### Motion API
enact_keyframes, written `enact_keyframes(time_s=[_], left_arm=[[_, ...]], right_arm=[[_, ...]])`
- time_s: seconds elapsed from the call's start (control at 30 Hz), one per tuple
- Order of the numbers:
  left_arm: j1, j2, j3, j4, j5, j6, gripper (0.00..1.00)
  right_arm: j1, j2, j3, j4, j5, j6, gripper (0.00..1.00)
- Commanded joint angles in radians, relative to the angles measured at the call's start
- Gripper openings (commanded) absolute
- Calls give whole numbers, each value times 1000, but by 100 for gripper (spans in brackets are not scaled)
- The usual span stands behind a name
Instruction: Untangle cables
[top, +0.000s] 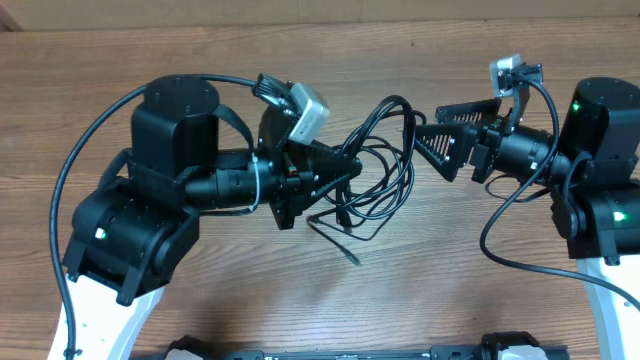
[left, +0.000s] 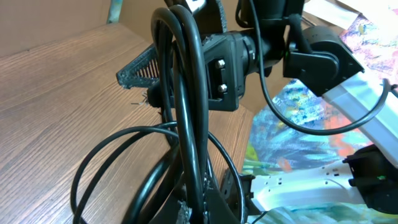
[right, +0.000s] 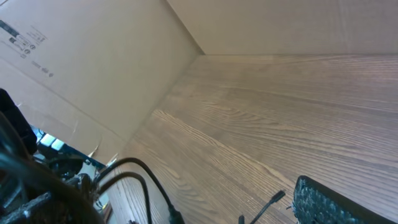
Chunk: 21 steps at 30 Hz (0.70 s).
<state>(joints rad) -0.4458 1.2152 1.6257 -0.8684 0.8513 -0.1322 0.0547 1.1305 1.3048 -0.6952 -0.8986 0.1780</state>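
the cables are in a tangled bunch at the middle of the desk, between both hands. the left hand is closed tight on their loops. the right hand stands wide open just beside them, holding nothing.

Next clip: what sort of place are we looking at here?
Probably a lab or workshop test bench, not a home: a wood-grain table fenced by plain cardboard panels, the left arm and right arm standing at it, and a tangle of thin black cables between them.
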Motion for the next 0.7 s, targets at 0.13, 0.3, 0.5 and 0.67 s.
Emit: enact_keyframes(time_s=[0.13, 0.3, 0.5, 0.67], left_arm=[[-13, 1, 14, 43, 81, -29, 4], [-13, 2, 14, 35, 93, -29, 4], [-13, 2, 14, 35, 92, -29, 4], [-13, 0, 14, 35, 92, -28, 4]], right_arm=[[7, -5, 3, -63, 397, 40, 100], [6, 19, 3, -140, 642, 62, 100], [0, 75, 3, -192, 763, 62, 100], [-1, 86, 3, -214, 882, 62, 100]])
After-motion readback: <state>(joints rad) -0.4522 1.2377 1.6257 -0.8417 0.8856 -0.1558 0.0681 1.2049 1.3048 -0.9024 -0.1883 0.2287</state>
